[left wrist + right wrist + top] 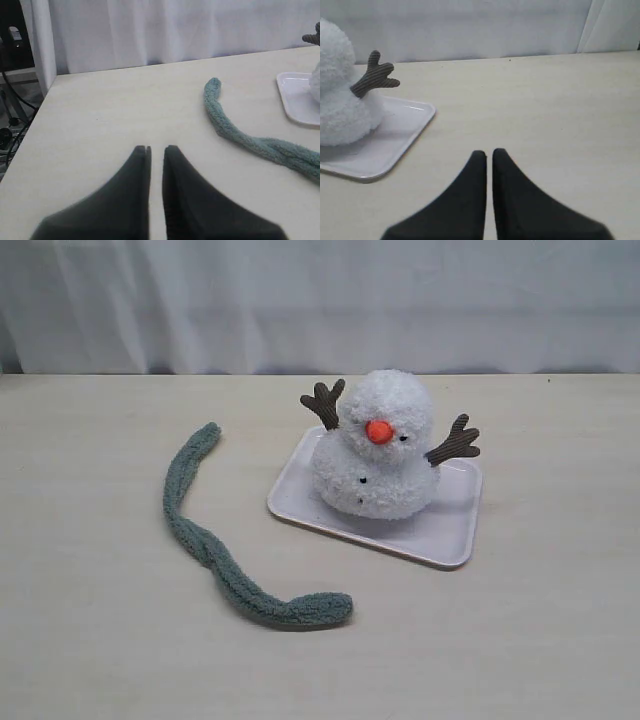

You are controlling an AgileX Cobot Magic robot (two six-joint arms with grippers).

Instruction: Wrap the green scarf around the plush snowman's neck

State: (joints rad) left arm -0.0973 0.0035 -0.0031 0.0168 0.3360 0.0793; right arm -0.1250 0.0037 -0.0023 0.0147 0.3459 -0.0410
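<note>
The plush snowman (378,455) stands upright on a white tray (445,530), orange nose facing forward and brown arms raised. Its neck (340,443) is bare. The green scarf (205,545) lies in a loose curve on the table to the left of the tray, not touching it. Neither gripper shows in the exterior view. My left gripper (157,148) hovers over bare table with a narrow gap between its fingers and nothing in it; the scarf (235,132) lies ahead of it, off to one side. My right gripper (489,151) is shut and empty, near the tray (385,150) and the snowman (340,95).
A white curtain (320,300) hangs behind the table's far edge. In the left wrist view the table's side edge (37,110) shows, with cables and dark equipment beyond it. Bare tabletop surrounds the tray and scarf.
</note>
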